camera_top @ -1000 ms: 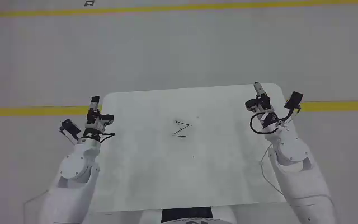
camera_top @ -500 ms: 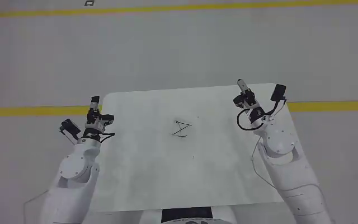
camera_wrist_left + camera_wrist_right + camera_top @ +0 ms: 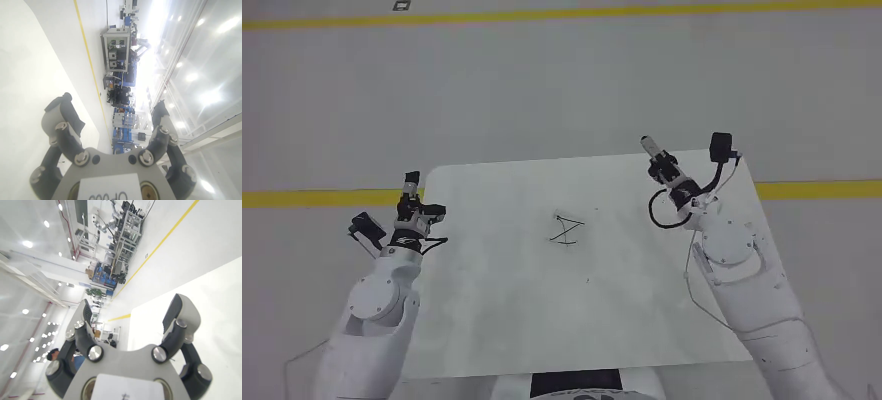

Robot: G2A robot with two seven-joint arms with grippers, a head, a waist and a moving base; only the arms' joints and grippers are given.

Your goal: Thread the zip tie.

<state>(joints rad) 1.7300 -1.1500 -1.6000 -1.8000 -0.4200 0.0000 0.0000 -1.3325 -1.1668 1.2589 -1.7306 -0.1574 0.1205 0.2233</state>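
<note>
Right gripper: jaws apart, empty, shifted inward over upper right of table.
Left gripper: jaws apart, unmoved at left edge.
Zip tie: centre, untouched; pickup pending.

The table has a smooth, matt white top. The zip tie looks like thin black plastic. On the left gripper and right gripper, the base plates are matt grey metal, the screws glossy metal, and the pads black and ribbed.
</note>
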